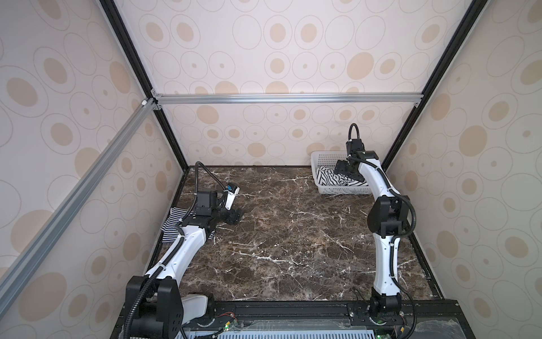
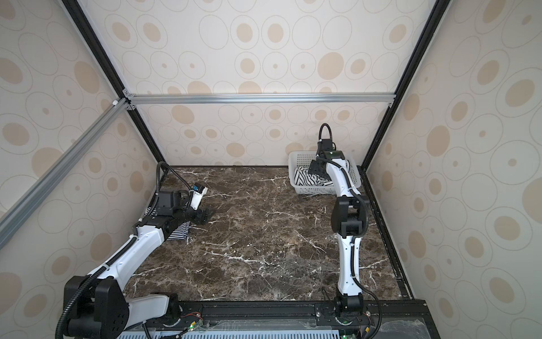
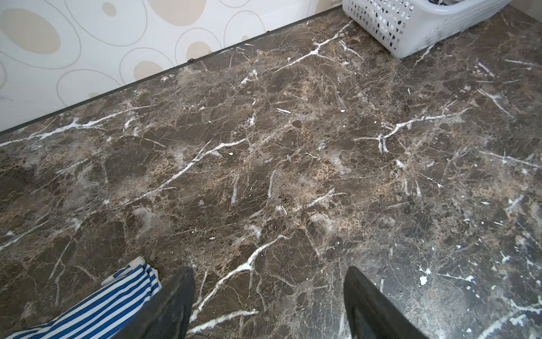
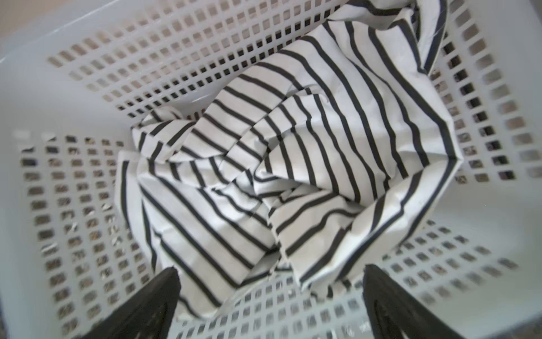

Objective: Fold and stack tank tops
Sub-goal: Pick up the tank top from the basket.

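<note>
The narrow-striped tank top [image 1: 171,224] lies flat at the table's left edge, partly under my left arm; the left wrist view shows a blue-and-white corner of the tank top [image 3: 96,308] beside one finger. My left gripper [image 3: 269,273] is open just above the bare marble, to the right of that cloth and not touching it, with nothing between its fingers. The wider-striped tank top [image 4: 293,164] lies crumpled inside the white basket [image 4: 146,58]. My right gripper [image 4: 271,268] hangs open over it inside the basket, holding nothing.
The perforated basket [image 1: 343,190] stands in the far right corner against the back wall. Dark marble tabletop [image 1: 293,234] stretches between the two arms. Patterned enclosure walls stand close on the left, the right and behind.
</note>
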`<state>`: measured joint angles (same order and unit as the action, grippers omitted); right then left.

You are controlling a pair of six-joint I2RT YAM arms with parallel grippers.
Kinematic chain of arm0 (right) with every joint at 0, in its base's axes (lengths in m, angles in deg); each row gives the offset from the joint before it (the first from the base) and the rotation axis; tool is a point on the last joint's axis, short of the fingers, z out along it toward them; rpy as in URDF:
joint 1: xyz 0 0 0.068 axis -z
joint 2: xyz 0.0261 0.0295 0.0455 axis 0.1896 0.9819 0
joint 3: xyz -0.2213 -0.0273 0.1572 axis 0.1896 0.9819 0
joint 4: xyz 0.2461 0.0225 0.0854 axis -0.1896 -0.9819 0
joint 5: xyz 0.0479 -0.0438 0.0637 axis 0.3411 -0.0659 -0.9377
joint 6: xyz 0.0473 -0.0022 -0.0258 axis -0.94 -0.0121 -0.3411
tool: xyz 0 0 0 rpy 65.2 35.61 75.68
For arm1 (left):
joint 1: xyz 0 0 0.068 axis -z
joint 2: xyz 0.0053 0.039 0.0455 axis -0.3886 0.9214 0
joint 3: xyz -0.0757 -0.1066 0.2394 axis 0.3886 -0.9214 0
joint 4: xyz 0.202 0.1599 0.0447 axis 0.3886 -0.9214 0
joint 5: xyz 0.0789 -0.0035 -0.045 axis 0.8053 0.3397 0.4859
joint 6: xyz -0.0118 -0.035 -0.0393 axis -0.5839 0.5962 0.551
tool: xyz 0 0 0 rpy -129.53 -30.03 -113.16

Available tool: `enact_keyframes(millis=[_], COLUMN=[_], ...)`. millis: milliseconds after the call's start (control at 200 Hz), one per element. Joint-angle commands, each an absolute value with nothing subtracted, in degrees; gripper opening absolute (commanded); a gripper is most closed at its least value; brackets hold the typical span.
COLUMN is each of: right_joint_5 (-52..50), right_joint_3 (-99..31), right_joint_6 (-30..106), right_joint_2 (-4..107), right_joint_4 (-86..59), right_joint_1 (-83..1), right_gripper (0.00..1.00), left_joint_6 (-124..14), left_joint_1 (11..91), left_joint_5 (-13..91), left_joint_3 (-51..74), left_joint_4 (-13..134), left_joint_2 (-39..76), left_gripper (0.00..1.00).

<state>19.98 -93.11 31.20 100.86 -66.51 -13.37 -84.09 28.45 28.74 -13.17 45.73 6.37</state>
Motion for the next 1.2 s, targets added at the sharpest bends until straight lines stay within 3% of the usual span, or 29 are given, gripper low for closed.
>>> enact_keyframes(millis=[0, 165, 420, 605, 835, 925, 1075, 1130, 1195], right_joint_5=[19.1, 19.5, 20.1, 19.8, 19.6, 17.9, 14.7, 13.1, 12.0], right_joint_3=[-101.4, -105.6, -95.0, -95.3, -95.4, -96.3, -96.5, -94.3, -90.4], right_joint_6=[31.5, 32.1, 33.7, 34.4, 33.7, 33.1, 29.6, 28.7, 27.7], right_joint_2=[104.9, 108.9, 103.5, 104.6, 107.9, 109.8, 109.7, 108.0, 104.4], right_joint_4=[-71.0, -74.7, -75.0, -77.8, -79.4, -79.7, -80.8, -79.8, -77.0], right_joint_1=[-10.6, -8.5, -8.4, -8.4, -8.4, -8.1, -7.5, -7.3, -7.2], right_gripper=[1.00, 1.00, 0.99, 0.98, 0.91, 0.82, 0.52, 0.35, 0.04], left_joint_6=[-84.6, -84.8, -83.9, -83.6, -84.1, -83.9, -83.6, -83.4, -83.4], left_joint_1=[28.8, 28.8, 28.9, 28.9, 28.8, 28.9, 28.8, 28.9, 28.8], left_joint_5=[29.0, 29.7, 29.2, 29.3, 30.0, 29.9, 30.1, 30.0, 29.7], left_joint_3=[-12.4, -12.6, -11.3, -11.3, -11.8, -11.7, -11.7, -11.9, -11.9], left_joint_4=[45.3, 45.3, 45.7, 45.7, 45.9, 45.9, 45.9, 46.2, 46.4], left_joint_2=[6.4, 7.0, 8.8, 9.4, 8.4, 8.5, 8.1, 7.9, 7.9], left_gripper=[0.79, 0.79, 0.79, 0.79, 0.79, 0.79, 0.79, 0.79, 0.79])
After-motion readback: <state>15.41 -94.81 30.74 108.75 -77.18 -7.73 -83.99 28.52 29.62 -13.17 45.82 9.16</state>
